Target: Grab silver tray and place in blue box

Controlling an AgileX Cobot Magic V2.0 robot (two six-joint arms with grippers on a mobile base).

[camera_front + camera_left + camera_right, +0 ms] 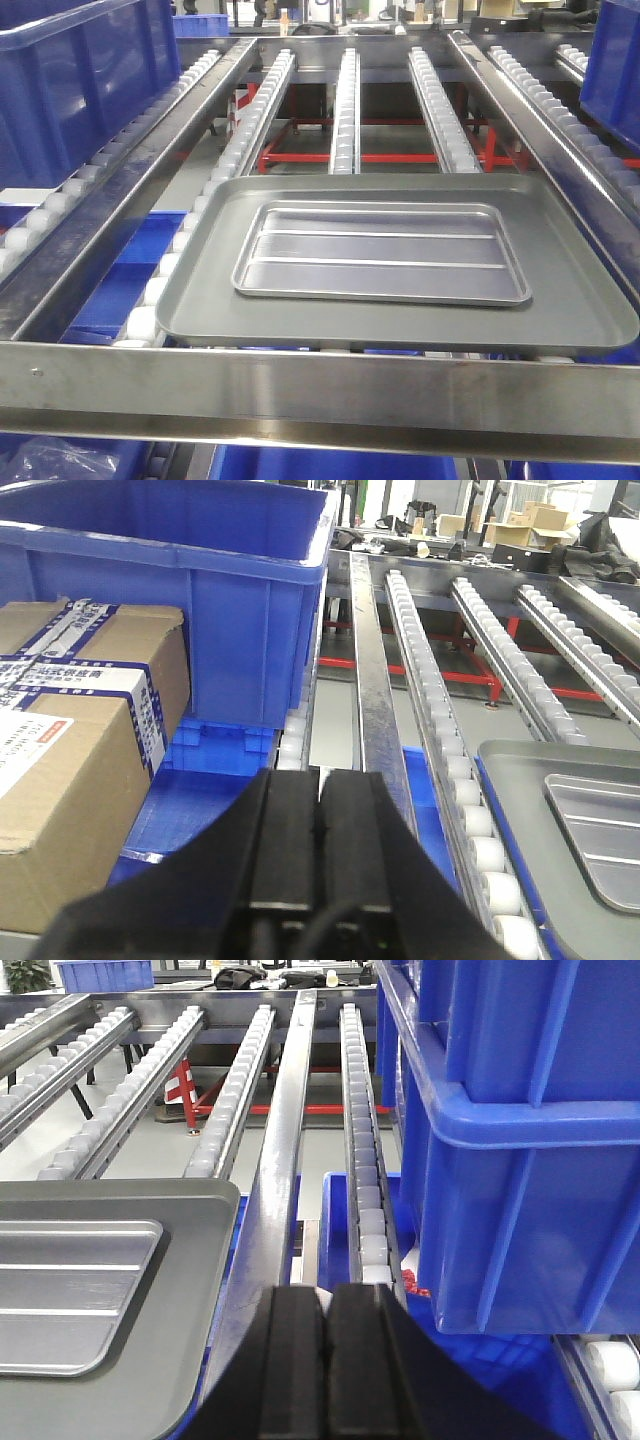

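Since both tools are pressed closed on nothing, the entry starts there.

**Left gripper** (320, 850): one. Fingers meet with no gap and nothing between them. It sits low at the near-left end of the rack.

**Right gripper** (325, 1360): one. Fingers likewise together and empty, at the near-right end.

**Silver tray** (380, 250): one, with two ridges along its floor. It lies flat inside the grey tray (580, 290), roughly centred, its rim clear of the grey rim on all sides. It sits between the two grippers, touched by neither.

**Grey tray**: one, resting on the rollers (343, 110) just behind the front rail (320, 385).

**Box** (200, 610): one, open-topped, on the left lane just beyond the left gripper and apart from the trays.

**Stacked boxes** (520, 1160): two on the right lane, one on the other.

**Carton** (70, 760): one seen, left of the box.

**Step in hand**: the approach, with the grasp not yet begun.

**Handling notes** (a judgement):
- Part the fingers before closing in.
- Take the silver rim only. It is shallow and sits low inside the grey tray, so come in nearly level and catch the rolled edge without pinching the grey floor.
- Lift straight up and keep the tray flat, so the grey tray stays on the rollers.
- The left gripper looks the likelier choice, since the box stands on its side.
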